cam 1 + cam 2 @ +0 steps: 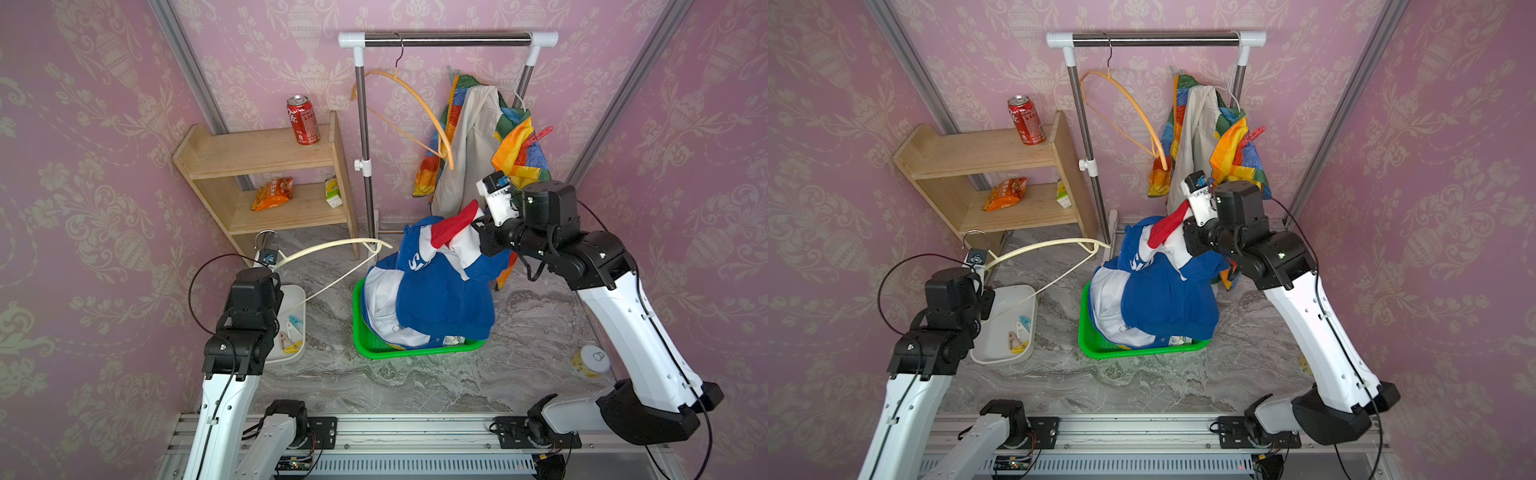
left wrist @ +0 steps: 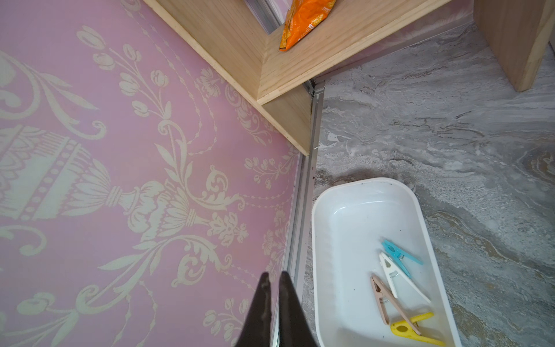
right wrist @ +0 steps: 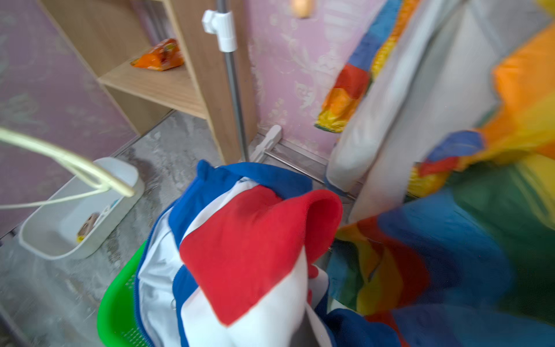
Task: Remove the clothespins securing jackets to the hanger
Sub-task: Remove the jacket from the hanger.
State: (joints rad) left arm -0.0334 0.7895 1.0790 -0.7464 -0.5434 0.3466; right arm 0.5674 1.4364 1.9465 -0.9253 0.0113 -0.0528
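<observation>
Pink damask walls (image 1: 83, 166) enclose a grey marbled table (image 1: 415, 382); a wooden shelf (image 1: 266, 153) and steel garment rack (image 1: 449, 40) stand along its rear edge.

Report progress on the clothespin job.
Done: four clothespins lie in the white tray; the blue jacket is off its hanger, over the green basket. In hand: right gripper grips that jacket, left gripper the cream hanger. Left: red clothespin on the rainbow jacket.
</observation>
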